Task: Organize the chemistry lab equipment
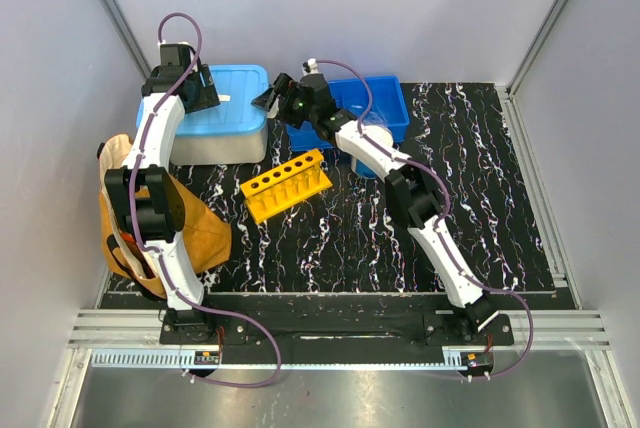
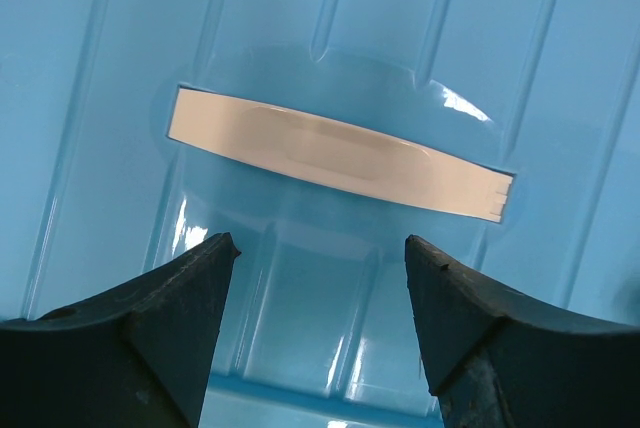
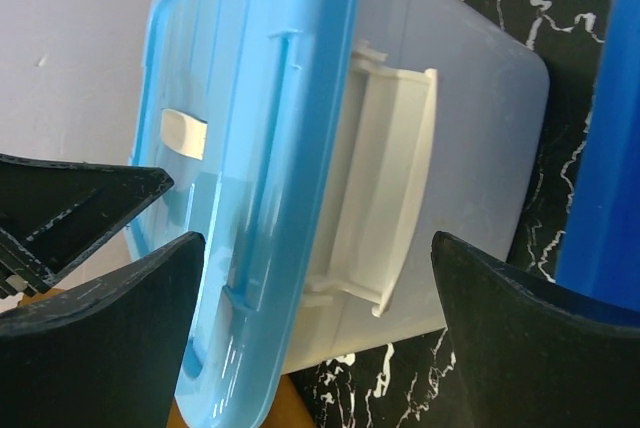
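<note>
Left pincer (image 2: 320, 248) spread above blue-lidded box (image 1: 238, 113), right pincer (image 1: 270, 99) wide beside it

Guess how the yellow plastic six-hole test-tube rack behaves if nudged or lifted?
The yellow plastic test-tube rack looks moulded and rigid, so it probably holds its shape when gripped. Its holes look empty, so it is likely light. Long and narrow on the black marbled mat, it may pivot if pushed at one end.
</note>
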Robot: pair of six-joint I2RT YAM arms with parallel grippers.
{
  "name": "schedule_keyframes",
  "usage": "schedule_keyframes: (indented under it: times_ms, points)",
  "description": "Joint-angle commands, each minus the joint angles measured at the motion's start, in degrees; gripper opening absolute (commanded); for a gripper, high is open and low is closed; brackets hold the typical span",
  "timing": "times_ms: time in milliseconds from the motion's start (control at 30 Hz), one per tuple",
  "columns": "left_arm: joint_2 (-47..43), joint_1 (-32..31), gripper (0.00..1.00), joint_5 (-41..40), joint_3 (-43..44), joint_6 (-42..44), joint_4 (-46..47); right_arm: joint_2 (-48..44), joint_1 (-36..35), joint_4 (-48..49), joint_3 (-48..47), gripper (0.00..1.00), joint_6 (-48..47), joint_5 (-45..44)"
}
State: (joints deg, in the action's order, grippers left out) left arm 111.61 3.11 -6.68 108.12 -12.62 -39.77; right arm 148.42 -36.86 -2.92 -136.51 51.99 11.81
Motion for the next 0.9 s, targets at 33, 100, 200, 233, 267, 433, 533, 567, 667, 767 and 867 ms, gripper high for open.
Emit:
schedule_keyframes:
  times_ms: [33,100,200,233,267,433,533,567,667,767,867]
  points:
    - [0.18,0.66,0.73,1.31,-1.42,-1.7,-1.19,1.87,-1.46,4.86,-4.03,0.99,2.33,1.55]
    - [0.18,0.66,0.73,1.49,-1.59,-1.7,-1.1,2.05,-1.63,4.59,-4.56,0.98,2.07,1.28]
    - [0.01,0.66,0.73,1.67,-2.03,-1.62,-0.92,2.31,-1.99,4.59,-5.17,0.95,2.07,1.11]
    - [0.1,0.66,0.73,1.84,-2.21,-1.62,-0.84,2.4,-1.99,4.5,-5.43,0.93,1.98,1.11]
    - [0.1,0.66,0.73,1.93,-2.38,-1.7,-0.66,2.49,-2.16,4.33,-5.7,0.9,1.54,1.11]
    - [0.1,0.66,0.73,2.63,-2.56,-1.97,-0.49,0.91,-3.13,3.27,-6.05,0.77,-3.29,-1.88]
    - [0.01,0.66,0.73,2.98,-2.65,-2.06,-0.49,-0.14,-3.74,0.02,-6.4,0.65,-6.27,-4.07]
    - [-0.08,0.66,0.73,3.07,-2.82,-2.14,-0.4,-0.32,-4.0,-0.68,-6.84,0.61,-7.41,-4.78]
    - [-0.17,0.58,0.73,3.25,-3.0,-2.23,0.04,-0.67,-4.71,-3.58,-7.89,0.54,-11.02,-6.62]
    - [-0.08,0.66,0.73,3.42,-3.09,-2.41,0.13,-1.03,-5.15,-5.16,-7.98,0.46,-13.4,-8.29]
    - [0.18,0.66,0.73,3.51,-3.09,-2.67,0.22,-1.03,-5.5,-6.66,-8.33,0.42,-15.24,-9.96]
